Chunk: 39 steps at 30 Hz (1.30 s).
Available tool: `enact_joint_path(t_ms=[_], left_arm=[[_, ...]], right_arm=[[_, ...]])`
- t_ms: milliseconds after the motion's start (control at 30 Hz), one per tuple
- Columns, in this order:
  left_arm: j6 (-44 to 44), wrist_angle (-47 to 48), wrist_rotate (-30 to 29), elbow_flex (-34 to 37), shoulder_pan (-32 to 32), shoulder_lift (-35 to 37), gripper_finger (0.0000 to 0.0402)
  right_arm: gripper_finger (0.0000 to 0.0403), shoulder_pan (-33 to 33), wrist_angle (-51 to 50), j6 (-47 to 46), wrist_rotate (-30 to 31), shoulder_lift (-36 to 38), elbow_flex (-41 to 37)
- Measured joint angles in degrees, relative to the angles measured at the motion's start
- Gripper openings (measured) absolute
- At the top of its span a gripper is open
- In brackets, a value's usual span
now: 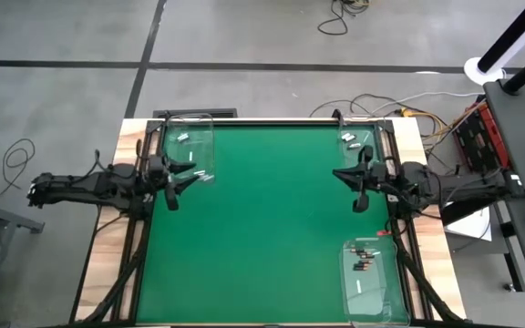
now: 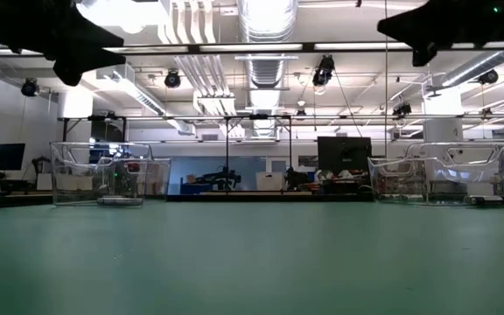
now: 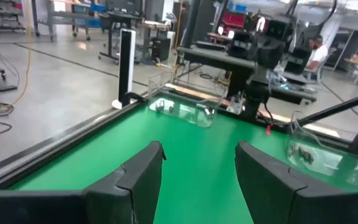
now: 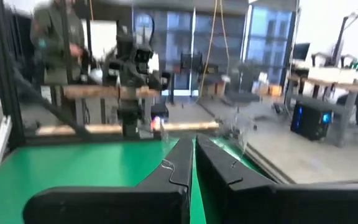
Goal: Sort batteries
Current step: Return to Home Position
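Note:
Whitish batteries lie in a clear tray at the far left corner. A few more batteries lie in a small clear tray at the far right. Dark batteries and one whitish battery rest in a clear tray at the near right. My left gripper hovers open by the far-left tray's near end, its fingers wide apart over bare mat. My right gripper hovers shut over the mat between the two right trays, nothing visible between its fingers.
A green mat covers the table inside a wooden frame. The mat's middle is bare. Cables and equipment stand beyond the right edge. A person stands beyond the table's left side, and another person sits beyond its right side.

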<state>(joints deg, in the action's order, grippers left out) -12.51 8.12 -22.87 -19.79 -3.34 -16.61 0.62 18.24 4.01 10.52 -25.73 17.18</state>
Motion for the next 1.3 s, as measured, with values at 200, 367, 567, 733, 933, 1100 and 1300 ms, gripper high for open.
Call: enact_joint_path(t_ms=[200,367,567,733,933,1100,1300], left_arm=[[0.43,9.02,1.64,0.24,0.24,8.38,0.0181],[0.38,12.23,1.31,2.23,0.24,16.52,0.0181],[-2.05,7.63,1.43,6.26,0.15,14.7,0.018],[-2.81,-4.15,1.38,14.2,0.13,15.04,0.018],[0.21,-9.4,2.47,18.0,0.11,14.44,0.0181],[2.12,-9.52,7.83,18.45,0.07,14.0,0.0181],[2.97,-9.22,10.16,18.47,0.03,12.62,0.0181]], right_arm=[[0.0013,0.0,13.37,-0.6,1.96,7.77,-12.21],[0.0013,0.18,10.67,-5.51,2.89,11.3,-16.49],[0.0013,0.52,9.46,-6.59,2.53,11.35,-16.49],[0.0013,0.52,3.3,-14.03,2.49,9.66,-16.51],[0.0013,0.5,-6.75,-25.16,2.51,8.0,-16.51],[0.0013,0.51,-10.66,-25.28,2.4,6.77,-16.45],[0.0013,0.5,-11.04,-22.23,2.49,6.05,-16.45]])
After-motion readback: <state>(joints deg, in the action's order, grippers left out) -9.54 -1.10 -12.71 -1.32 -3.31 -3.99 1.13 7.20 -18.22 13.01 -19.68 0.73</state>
